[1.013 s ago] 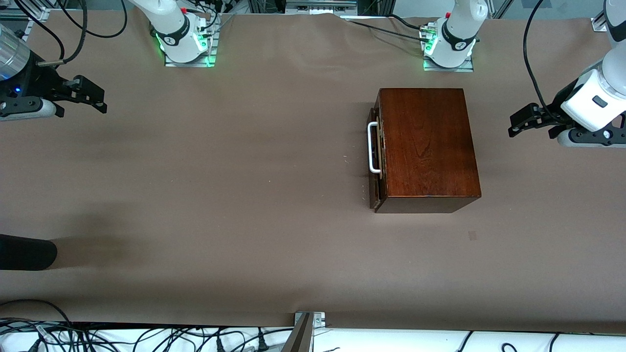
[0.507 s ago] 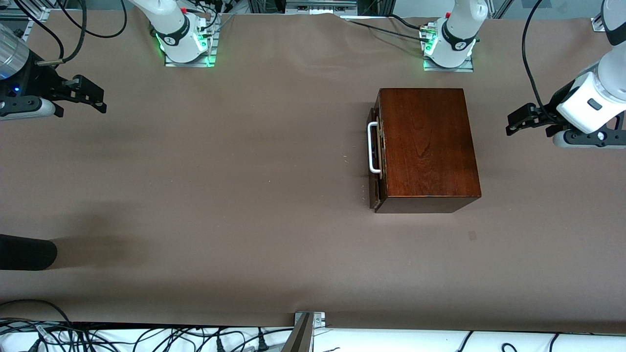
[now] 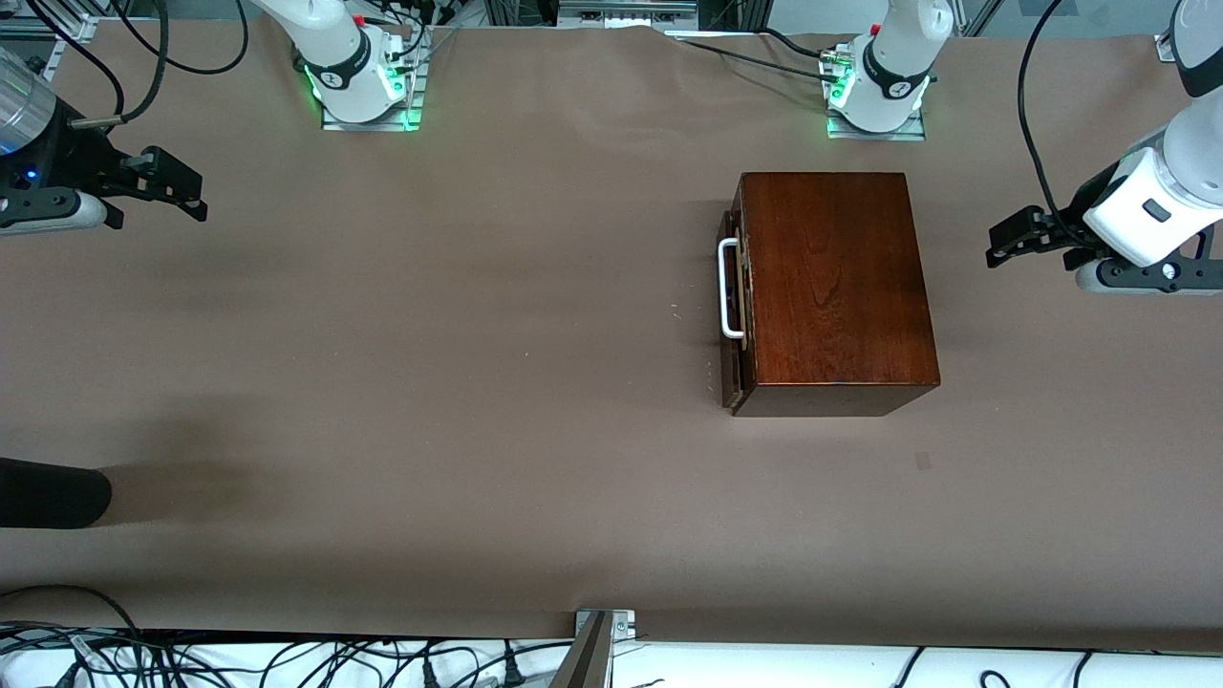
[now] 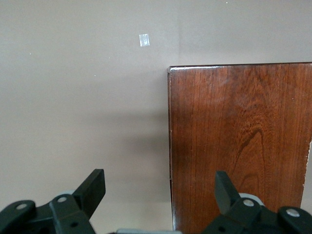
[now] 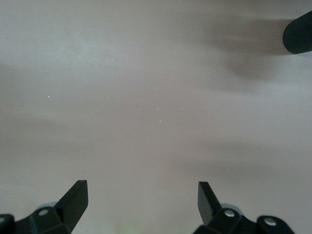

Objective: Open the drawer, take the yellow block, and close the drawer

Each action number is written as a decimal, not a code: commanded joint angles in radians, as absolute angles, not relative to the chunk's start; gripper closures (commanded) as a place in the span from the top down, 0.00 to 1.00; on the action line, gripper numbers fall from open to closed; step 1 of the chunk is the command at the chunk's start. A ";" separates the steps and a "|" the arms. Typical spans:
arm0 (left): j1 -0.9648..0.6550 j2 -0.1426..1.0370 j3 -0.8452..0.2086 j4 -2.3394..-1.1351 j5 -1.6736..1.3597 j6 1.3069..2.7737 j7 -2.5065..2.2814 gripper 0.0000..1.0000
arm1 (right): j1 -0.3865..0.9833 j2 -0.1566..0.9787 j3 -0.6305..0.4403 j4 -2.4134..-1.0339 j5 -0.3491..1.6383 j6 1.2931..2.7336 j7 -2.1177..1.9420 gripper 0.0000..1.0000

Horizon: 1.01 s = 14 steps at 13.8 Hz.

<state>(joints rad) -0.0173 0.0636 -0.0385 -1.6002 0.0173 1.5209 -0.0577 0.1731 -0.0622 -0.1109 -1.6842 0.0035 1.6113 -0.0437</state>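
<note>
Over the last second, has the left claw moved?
Yes. The left claw has crept toward the wooden box, and sits a bit lower in the front view. Its fingers are open; the box has stayed put.

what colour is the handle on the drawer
White. The handle is a U-shaped bar on the dark wood drawer front, clearest in the front view.

White arms (image 3: 1161, 191), black tool fingers (image 4: 92, 187), green-lit bases (image 3: 363, 91), black cables (image 3: 1037, 105)
</note>
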 commanded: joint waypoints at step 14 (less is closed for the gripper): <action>-0.083 0.117 -0.087 -1.569 -0.005 1.526 -0.066 1.00 | 0.167 -0.055 -0.109 -1.652 -0.008 1.603 -0.044 1.00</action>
